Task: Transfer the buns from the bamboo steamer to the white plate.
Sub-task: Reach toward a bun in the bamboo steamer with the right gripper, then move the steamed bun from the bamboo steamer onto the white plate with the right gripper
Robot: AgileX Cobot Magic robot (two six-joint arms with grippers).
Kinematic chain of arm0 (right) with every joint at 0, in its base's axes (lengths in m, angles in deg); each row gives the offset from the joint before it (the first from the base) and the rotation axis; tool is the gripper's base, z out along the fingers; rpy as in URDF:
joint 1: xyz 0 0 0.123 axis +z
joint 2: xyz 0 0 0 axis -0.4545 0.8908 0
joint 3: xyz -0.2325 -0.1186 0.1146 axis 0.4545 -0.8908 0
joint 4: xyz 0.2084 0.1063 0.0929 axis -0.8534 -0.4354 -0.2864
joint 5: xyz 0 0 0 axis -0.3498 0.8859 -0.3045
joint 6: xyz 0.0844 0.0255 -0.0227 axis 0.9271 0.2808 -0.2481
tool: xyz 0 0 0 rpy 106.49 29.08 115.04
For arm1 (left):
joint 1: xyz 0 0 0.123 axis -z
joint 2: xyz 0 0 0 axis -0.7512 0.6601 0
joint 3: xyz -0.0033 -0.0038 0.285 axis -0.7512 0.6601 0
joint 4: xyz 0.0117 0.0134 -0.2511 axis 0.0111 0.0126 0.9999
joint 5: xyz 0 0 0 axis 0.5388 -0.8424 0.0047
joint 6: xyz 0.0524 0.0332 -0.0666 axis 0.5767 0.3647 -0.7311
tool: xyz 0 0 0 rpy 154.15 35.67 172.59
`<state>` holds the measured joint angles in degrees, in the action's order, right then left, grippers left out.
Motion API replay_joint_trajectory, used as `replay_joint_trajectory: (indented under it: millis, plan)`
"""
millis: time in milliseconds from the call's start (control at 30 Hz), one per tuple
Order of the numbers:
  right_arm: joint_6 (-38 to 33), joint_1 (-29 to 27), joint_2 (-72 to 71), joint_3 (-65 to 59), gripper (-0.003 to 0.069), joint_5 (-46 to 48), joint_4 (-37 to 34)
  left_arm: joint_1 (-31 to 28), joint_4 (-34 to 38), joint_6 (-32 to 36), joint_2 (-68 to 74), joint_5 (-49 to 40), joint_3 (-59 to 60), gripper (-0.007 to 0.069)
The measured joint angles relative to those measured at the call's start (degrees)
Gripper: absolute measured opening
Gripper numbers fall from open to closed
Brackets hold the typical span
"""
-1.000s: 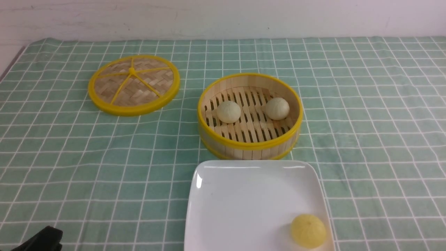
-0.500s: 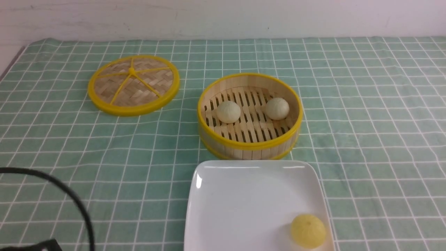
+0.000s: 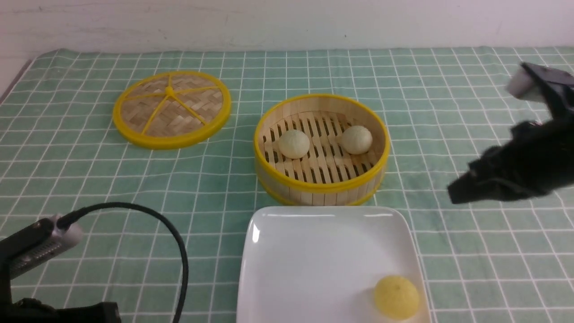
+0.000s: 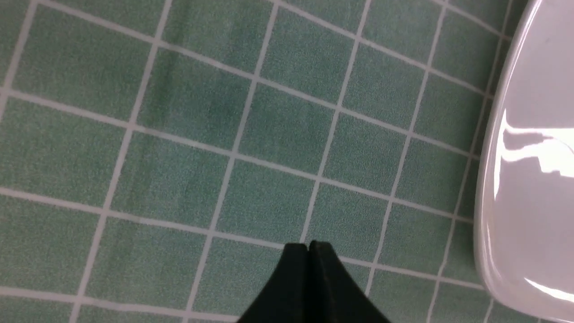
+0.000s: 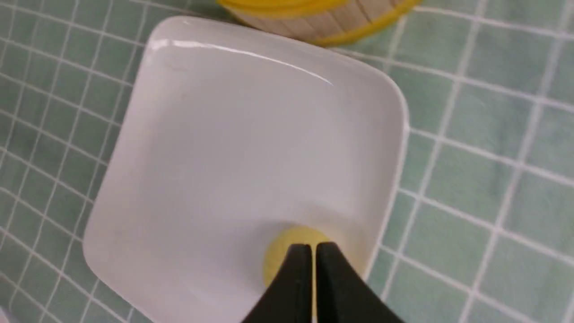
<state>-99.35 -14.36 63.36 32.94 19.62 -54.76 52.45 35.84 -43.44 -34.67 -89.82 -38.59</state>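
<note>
– Inside the bamboo steamer point(image 3: 320, 190), on its slatted floor, sit the left bun point(image 3: 294, 144) and the right bun point(image 3: 356, 139), apart from each other. Which step is this?
– The reach for the first pale bun, I'd judge. Neither is on the white plate point(image 3: 314, 251), which lies just in front of the steamer, on the robot's side. Only a yellow bun point(image 3: 397, 297) rests there.
– And the tools?
– The right tool point(image 5: 312, 246) hangs to the right of the steamer, clear of its rim. Its jaws are almost together, with a sliver of gap and nothing held. The left tool point(image 4: 308, 245) is left of the steamer and nearer the robot, jaws pressed together and empty over the green checked cloth point(image 4: 188, 134).
– What does the next move call for?
– Probably the right tool. It should spread its jaws wider than a bun, cross the rim, descend on the right bun without striking the wall, then close gently, as the dough looks soft.
– The lid?
– The woven lid point(image 3: 172, 109) lies left of the steamer, out of the way.
</note>
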Motion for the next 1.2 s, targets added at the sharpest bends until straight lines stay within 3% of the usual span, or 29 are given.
replay_joint_trajectory:
  millis: [233,333,567,700,800,967,1200]
  plan:
    - [7.34,6.99,19.88,23.36,0.0174,1.18,14.82,0.0,0.04,0.12,0.93,-0.06,0.0,0.0007]
    - [12.41,9.41,28.71,33.73,0.026,1.0,23.41,0.0,0.04,0.12,0.93,-0.06,0.0,0.0011]
    - [15.19,11.0,41.58,43.6,0.0303,-4.22,29.89,0.0,-1.16,0.12,0.93,-0.43,0.0,0.0019]
    - [15.21,11.0,45.43,44.22,0.0267,-6.73,31.42,0.0,-1.26,0.12,0.93,-0.43,0.0,0.0023]
    - [15.21,11.0,46.01,44.35,0.02,-6.85,31.42,0.0,-1.26,0.12,0.93,-0.43,0.0,0.0025]
    - [15.21,11.0,45.21,44.93,0.0025,-5.82,31.42,0.0,-1.26,0.12,0.93,-0.43,0.0,0.0033]
    - [15.21,11.89,34.91,45.06,0.0015,3.36,31.24,0.0,-1.38,0.12,0.93,-0.43,0.0,0.004]
